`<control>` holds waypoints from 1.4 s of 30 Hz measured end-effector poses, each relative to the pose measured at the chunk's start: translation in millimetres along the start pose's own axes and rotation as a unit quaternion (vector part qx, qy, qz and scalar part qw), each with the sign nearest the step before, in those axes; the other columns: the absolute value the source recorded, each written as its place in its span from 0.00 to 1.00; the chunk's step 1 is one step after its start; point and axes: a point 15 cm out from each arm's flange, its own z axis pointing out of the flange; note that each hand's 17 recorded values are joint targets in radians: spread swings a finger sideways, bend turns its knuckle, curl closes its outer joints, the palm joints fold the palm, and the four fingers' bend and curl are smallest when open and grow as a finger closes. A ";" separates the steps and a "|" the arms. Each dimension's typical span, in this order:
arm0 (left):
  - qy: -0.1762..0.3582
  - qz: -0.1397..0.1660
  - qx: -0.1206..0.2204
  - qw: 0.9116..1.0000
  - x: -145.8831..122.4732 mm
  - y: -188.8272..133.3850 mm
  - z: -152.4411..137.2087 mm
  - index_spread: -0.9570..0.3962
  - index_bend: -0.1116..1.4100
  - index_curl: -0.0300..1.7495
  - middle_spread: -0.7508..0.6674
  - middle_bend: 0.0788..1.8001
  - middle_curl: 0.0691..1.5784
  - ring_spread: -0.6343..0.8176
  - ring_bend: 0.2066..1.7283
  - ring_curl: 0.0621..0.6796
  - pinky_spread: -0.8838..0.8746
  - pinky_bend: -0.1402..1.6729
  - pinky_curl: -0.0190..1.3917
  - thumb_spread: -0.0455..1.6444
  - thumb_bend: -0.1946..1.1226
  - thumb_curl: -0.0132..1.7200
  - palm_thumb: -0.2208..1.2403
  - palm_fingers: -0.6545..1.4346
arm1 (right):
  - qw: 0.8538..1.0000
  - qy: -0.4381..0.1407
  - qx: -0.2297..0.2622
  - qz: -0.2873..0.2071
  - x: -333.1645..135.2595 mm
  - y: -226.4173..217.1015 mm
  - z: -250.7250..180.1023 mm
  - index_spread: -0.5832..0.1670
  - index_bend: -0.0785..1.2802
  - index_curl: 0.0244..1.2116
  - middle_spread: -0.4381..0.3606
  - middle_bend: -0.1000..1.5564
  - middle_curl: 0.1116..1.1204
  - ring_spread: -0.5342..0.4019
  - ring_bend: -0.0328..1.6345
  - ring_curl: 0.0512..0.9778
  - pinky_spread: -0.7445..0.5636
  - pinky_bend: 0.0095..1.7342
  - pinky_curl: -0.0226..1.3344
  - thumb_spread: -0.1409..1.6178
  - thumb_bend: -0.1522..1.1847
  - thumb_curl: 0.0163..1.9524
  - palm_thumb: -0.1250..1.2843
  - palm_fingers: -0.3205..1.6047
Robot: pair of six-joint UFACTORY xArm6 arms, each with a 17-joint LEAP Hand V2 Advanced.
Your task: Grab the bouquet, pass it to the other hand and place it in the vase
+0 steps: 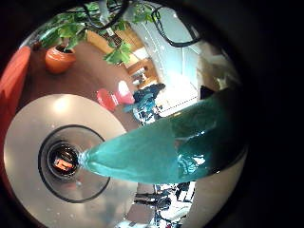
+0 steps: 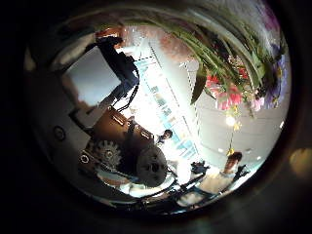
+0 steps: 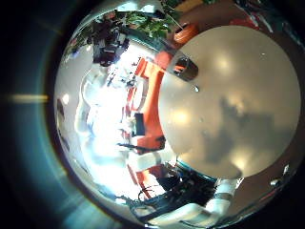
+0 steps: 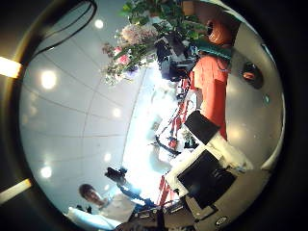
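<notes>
We saw the bouquet [image 4: 130, 43] of small pink and pale blossoms on thin green stems held up in the air, well above the round, smooth, pale table [image 1: 28, 142], with the black-and-white left hand [image 4: 173, 53] clenched about its lower end, as the right thumb side palm view showed it from a distance. From the left thumb side palm view the same stems ran in a long arc close past the palm, ending in soft, ruffled pink petals [image 2: 234, 93] and narrow drooping leaves, while that hand's own dark, geared and boxy parts filled the middle. In the left little finger side palm view a glossy, tapering teal part reached far in from the edge; under it, down on the table, stood the dark, round-mouthed vase [image 1: 65, 161], seen from straight above as a set of rings, apart from the bouquet. Beyond the table's rim stood a leafy potted plant [image 1: 60, 59] in a rounded orange pot. Only blocky white and black pieces of the right hand [image 4: 207, 164] showed, and we could not tell how its fingers were set
</notes>
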 end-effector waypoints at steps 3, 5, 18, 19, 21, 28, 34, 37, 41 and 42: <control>0.000 -0.002 -0.001 1.000 0.3 0.3 0.1 0.15 0.37 0.79 0.19 0.63 0.53 0.15 0.80 0.72 0.08 0.59 0.84 0.60 0.13 0.45 0.76 0.84 | 1.000 0.000 -0.001 -0.001 -0.9 0.6 -0.1 0.33 0.19 0.26 0.58 0.18 0.22 0.70 0.33 0.20 0.93 0.34 0.23 0.64 0.10 0.29 0.65 0.30; 0.002 -0.003 -0.003 1.000 1.9 1.6 0.5 0.15 0.37 0.79 0.19 0.63 0.53 0.15 0.80 0.72 0.08 0.58 0.83 0.60 0.13 0.44 0.76 0.84 | 1.000 -0.001 -0.001 0.000 -0.8 0.7 -0.4 0.33 0.19 0.26 0.58 0.17 0.22 0.70 0.33 0.20 0.93 0.34 0.23 0.64 0.10 0.29 0.65 0.30; 0.009 -0.019 -0.025 0.999 -5.1 11.5 4.0 0.20 0.27 0.75 0.25 0.50 0.51 0.21 0.62 0.71 0.13 0.41 0.78 0.58 0.08 0.37 0.57 0.36 | 1.000 -0.001 -0.001 -0.001 -1.1 1.5 -2.0 0.34 0.21 0.29 0.57 0.18 0.22 0.68 0.33 0.19 0.93 0.31 0.20 0.64 0.10 0.29 0.66 0.34; 0.015 -0.020 -0.033 0.999 -4.1 15.4 6.3 0.24 0.24 0.73 0.35 0.40 0.49 0.30 0.59 0.70 0.21 0.35 0.78 0.58 0.06 0.35 0.50 0.21 | 1.000 -0.001 0.000 -0.001 -1.0 1.4 -2.4 0.34 0.22 0.29 0.57 0.18 0.22 0.68 0.33 0.18 0.93 0.30 0.20 0.64 0.10 0.29 0.66 0.34; 0.042 -0.018 -0.066 0.997 2.9 29.6 12.5 0.34 0.11 0.66 0.56 0.24 0.39 0.50 0.48 0.48 0.35 0.28 0.74 0.57 0.07 0.32 0.40 0.09 | 1.000 -0.001 0.001 -0.001 -0.8 1.2 -2.9 0.34 0.24 0.30 0.56 0.18 0.22 0.66 0.33 0.18 0.93 0.29 0.19 0.64 0.10 0.29 0.66 0.36; 0.070 0.001 -0.052 0.996 15.6 15.3 -1.1 0.62 0.07 0.45 0.87 0.09 0.23 0.78 0.31 0.24 0.71 0.16 0.56 0.55 0.11 0.25 0.27 0.14 | 1.000 0.000 0.000 -0.003 -0.1 1.7 -2.9 0.34 0.25 0.32 0.54 0.18 0.22 0.63 0.33 0.18 0.94 0.26 0.17 0.63 0.10 0.29 0.66 0.39; 0.069 0.005 -0.045 0.997 18.5 13.3 -7.4 0.73 0.10 0.31 0.93 0.05 0.19 0.85 0.25 0.18 0.83 0.16 0.44 0.53 0.12 0.23 0.25 0.17 | 1.000 0.001 -0.001 -0.004 0.1 2.0 -2.8 0.34 0.26 0.34 0.53 0.17 0.22 0.60 0.33 0.18 0.94 0.25 0.16 0.63 0.10 0.29 0.66 0.40; 0.068 0.009 -0.044 0.997 23.6 13.8 -8.2 0.74 0.11 0.26 0.94 0.05 0.17 0.87 0.23 0.16 0.85 0.17 0.39 0.53 0.12 0.22 0.25 0.18 | 1.000 0.001 -0.001 -0.005 -0.5 2.3 -2.8 0.34 0.25 0.34 0.53 0.17 0.22 0.60 0.34 0.18 0.94 0.25 0.16 0.63 0.10 0.29 0.66 0.40; 0.064 0.015 -0.037 0.997 30.4 13.0 -17.7 0.75 0.13 0.21 0.95 0.05 0.15 0.88 0.20 0.15 0.86 0.17 0.35 0.53 0.12 0.22 0.25 0.20 | 1.000 -0.003 -0.007 -0.007 -4.2 5.6 -1.7 0.34 0.25 0.35 0.52 0.17 0.22 0.59 0.34 0.18 0.94 0.25 0.16 0.63 0.10 0.29 0.66 0.40; 0.063 0.016 -0.037 0.997 33.2 13.9 -18.3 0.75 0.13 0.20 0.95 0.05 0.15 0.88 0.20 0.15 0.86 0.17 0.34 0.53 0.12 0.22 0.25 0.20 | 1.000 -0.005 -0.010 -0.008 -6.1 7.6 -1.3 0.34 0.25 0.35 0.52 0.17 0.22 0.59 0.34 0.18 0.94 0.25 0.16 0.63 0.10 0.29 0.66 0.40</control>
